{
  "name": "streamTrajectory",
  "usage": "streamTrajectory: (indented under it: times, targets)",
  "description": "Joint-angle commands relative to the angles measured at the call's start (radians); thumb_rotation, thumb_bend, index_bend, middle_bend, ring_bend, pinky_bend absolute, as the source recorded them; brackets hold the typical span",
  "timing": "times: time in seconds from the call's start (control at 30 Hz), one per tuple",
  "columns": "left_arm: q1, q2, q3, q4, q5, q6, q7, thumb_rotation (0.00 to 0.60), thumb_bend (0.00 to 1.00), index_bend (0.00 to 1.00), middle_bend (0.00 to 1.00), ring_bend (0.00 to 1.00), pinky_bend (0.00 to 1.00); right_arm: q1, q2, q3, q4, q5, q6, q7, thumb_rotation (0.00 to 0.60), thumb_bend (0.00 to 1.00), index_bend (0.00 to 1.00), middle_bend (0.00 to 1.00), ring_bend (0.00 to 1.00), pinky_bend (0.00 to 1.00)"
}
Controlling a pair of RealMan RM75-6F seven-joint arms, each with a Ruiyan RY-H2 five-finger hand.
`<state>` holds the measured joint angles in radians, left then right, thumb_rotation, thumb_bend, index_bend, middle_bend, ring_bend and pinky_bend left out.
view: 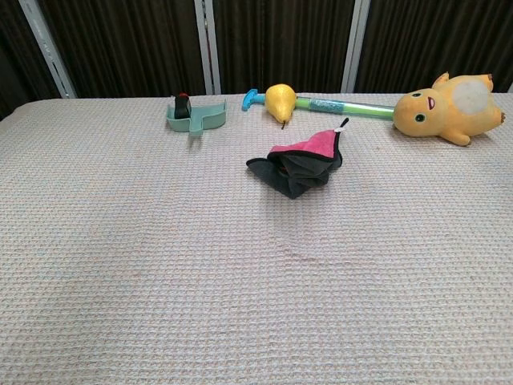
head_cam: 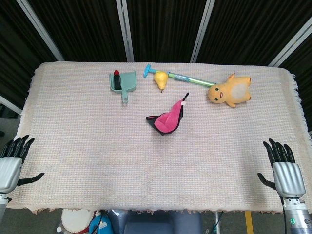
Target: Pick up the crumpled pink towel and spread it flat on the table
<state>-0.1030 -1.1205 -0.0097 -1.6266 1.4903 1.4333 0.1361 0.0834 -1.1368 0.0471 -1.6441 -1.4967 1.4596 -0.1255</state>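
Observation:
The crumpled pink towel (head_cam: 168,119) with a dark grey underside lies bunched near the middle of the table; in the chest view the towel (view: 300,164) shows a pink top edge and a peak with a small white tag. My left hand (head_cam: 12,163) hovers at the table's near left corner, fingers spread, holding nothing. At the near right corner my right hand (head_cam: 283,170) is likewise spread and empty. Both hands are far from the towel and do not show in the chest view.
A teal dustpan (head_cam: 124,82) with a small red-and-black object lies at the back left. A yellow pear (head_cam: 161,78), a teal-and-green stick (head_cam: 190,78) and a yellow plush toy (head_cam: 230,90) sit along the back. The beige woven cloth (head_cam: 87,146) covers the table.

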Motion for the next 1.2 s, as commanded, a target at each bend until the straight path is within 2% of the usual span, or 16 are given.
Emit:
streamTrajectory:
  times: [0.03,0.73,0.87,0.93,1.03,1.2]
  targets:
    - [0.0,0.0,-0.001,0.001,-0.004,-0.002,-0.002,0.6,0.0,0.0,0.0,0.0,0.0,0.0,-0.001,-0.001,0.0,-0.001,-0.001,-0.004,0.6,0.26,0.0,0.0,0.0,0.04]
    - [0.002,-0.007,-0.008,0.003,-0.002,0.015,0.01,0.6,0.0,0.0,0.0,0.0,0.0,0.006,-0.012,0.007,0.014,-0.02,0.009,0.019,0.6,0.26,0.0,0.0,0.0,0.04]
    - [0.003,-0.008,-0.009,0.005,-0.005,0.016,0.012,0.6,0.0,0.0,0.0,0.0,0.0,0.033,-0.039,0.018,0.048,-0.044,-0.002,0.062,0.6,0.26,0.0,0.0,0.0,0.04]
    - [0.002,-0.013,-0.01,0.011,-0.009,0.012,0.024,0.6,0.0,0.0,0.0,0.0,0.0,0.06,-0.057,0.023,0.072,-0.065,-0.024,0.123,0.6,0.26,0.01,0.0,0.0,0.04]
    - [-0.001,-0.021,-0.011,0.013,-0.016,0.006,0.035,0.6,0.0,0.0,0.0,0.0,0.0,0.105,-0.074,0.033,0.087,-0.082,-0.07,0.183,0.6,0.26,0.08,0.0,0.0,0.04]
    - [-0.005,-0.032,-0.017,0.014,-0.023,0.004,0.061,0.6,0.0,0.0,0.0,0.0,0.0,0.189,-0.117,0.072,0.074,-0.097,-0.137,0.195,0.6,0.26,0.29,0.07,0.0,0.04]
